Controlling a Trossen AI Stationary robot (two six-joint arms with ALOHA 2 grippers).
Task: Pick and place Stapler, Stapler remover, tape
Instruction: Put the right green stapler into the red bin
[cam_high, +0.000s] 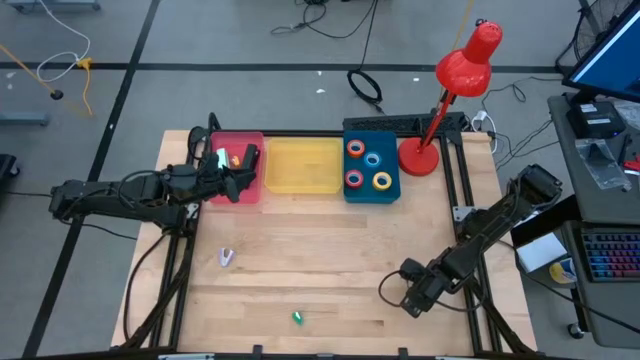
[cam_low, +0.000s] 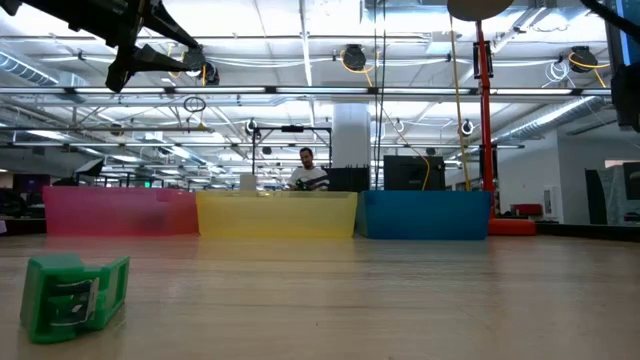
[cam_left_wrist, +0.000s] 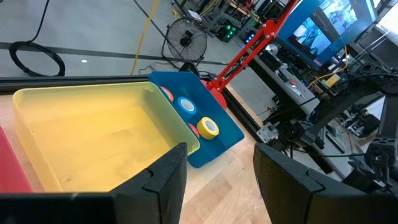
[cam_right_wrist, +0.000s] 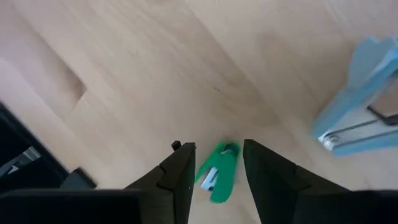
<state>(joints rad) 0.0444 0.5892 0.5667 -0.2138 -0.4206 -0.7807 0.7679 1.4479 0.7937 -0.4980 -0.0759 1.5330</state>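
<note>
My left gripper (cam_high: 243, 172) hangs open and empty over the seam between the pink bin (cam_high: 232, 190) and the yellow bin (cam_high: 302, 166); its fingers (cam_left_wrist: 168, 177) frame the yellow bin (cam_left_wrist: 93, 137). The pink bin holds a teal item (cam_high: 220, 158) and an orange one (cam_high: 236, 158). Yellow, blue, orange-red and red tape rolls (cam_high: 369, 165) lie in the blue bin (cam_high: 371, 190). My right gripper (cam_high: 416, 295) is closed on something low over the table's near right part. A small green stapler-like item (cam_high: 297, 318) (cam_right_wrist: 217, 172) (cam_low: 75, 295) and a pale blue staple remover (cam_high: 226, 258) (cam_right_wrist: 364, 93) lie on the table.
A red desk lamp (cam_high: 455, 85) stands on its base at the table's far right corner, beside the blue bin. The three bins line the far edge. Bare wood (cam_high: 330, 250) spans the middle of the table. A person (cam_low: 310, 170) sits far behind the table.
</note>
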